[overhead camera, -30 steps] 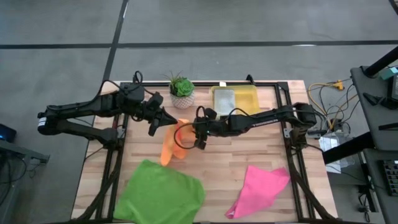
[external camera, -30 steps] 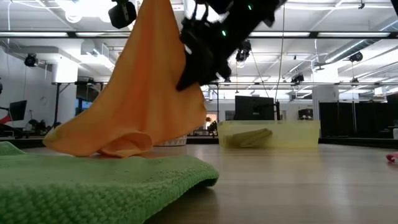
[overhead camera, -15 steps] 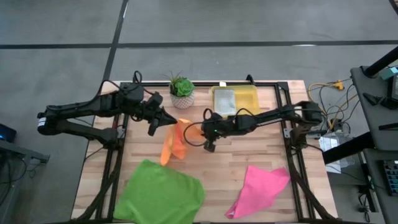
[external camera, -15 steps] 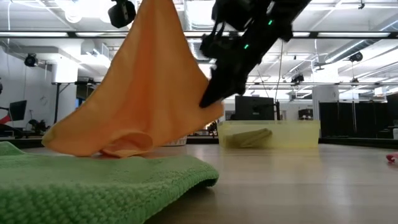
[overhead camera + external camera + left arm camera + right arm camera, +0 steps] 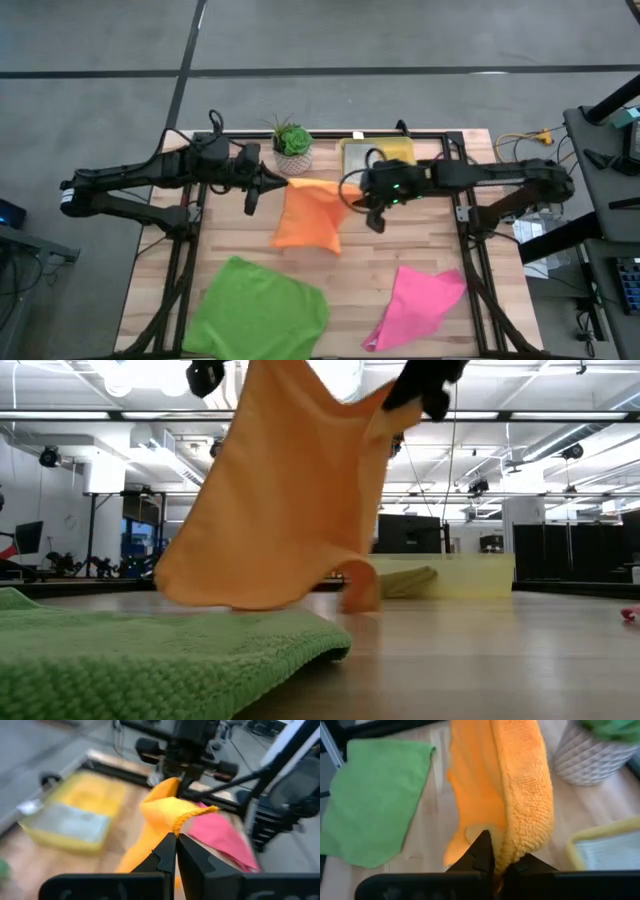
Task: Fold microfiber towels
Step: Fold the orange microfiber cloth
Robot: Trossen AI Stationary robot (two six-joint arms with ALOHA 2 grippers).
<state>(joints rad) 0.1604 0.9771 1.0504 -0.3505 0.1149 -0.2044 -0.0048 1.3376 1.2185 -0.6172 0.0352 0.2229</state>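
The left gripper [image 5: 283, 182], just beside the potted plant [image 5: 292, 146], pinches one top corner of the orange towel [image 5: 309, 215] with its jaws pressed together; the right gripper [image 5: 352, 192], beyond the plant toward the yellow bin [image 5: 402, 152], pinches the other corner. The towel hangs spread between them above the bench [image 5: 420, 240]. To do this step well, both corners should stay level and taut as the cloth is lowered flat. The low view shows the hem [image 5: 250, 595] brushing the bench near the green towel [image 5: 150, 660], which the high view cannot show.
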